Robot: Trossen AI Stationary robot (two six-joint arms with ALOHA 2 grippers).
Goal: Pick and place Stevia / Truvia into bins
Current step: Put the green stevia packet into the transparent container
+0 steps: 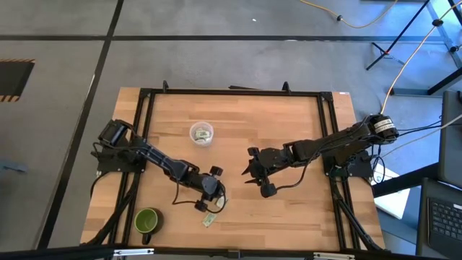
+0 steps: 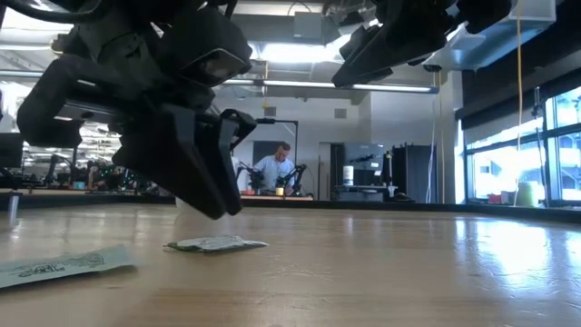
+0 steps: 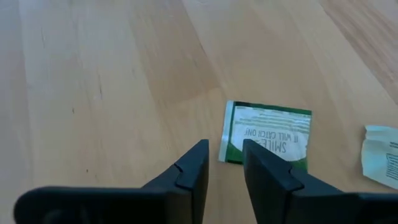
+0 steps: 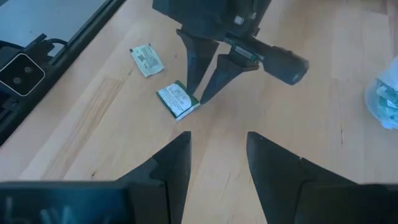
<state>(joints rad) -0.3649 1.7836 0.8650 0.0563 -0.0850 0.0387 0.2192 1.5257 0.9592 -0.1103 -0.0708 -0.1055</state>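
Stevia sachet lay flat on the tabletop just at my left jaws' tips, which stood parted and empty. I judged the pick step underway: straddle an edge, clench, lift, then carry to the cup. My right jaws hung released nearby.

A green mug stands near the wooden table's front-left corner.

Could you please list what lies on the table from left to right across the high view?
Green mug → clear cup → sachet → left gripper, jaws open over a second sachet → right gripper.
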